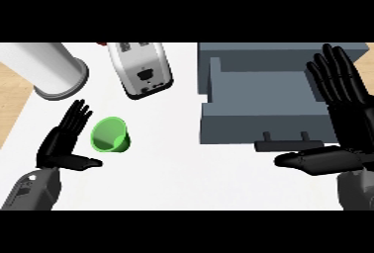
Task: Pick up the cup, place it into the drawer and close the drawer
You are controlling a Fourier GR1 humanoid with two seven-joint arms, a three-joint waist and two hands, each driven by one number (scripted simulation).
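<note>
Both hands sit low in view with fingers straight and holding nothing: the left hand (64,143) just beside the green cup (111,134), the right hand (337,118) over the drawer's right side. That cup stands on the white counter (182,168), upright, its mouth facing up. A good pick probably means curling fingers and thumb round its wall. To its right the grey drawer (259,123) stands pulled out, handle (288,144) forward, nothing visible inside. Behind stand a toaster (142,69) and a white cylinder (45,66).
</note>
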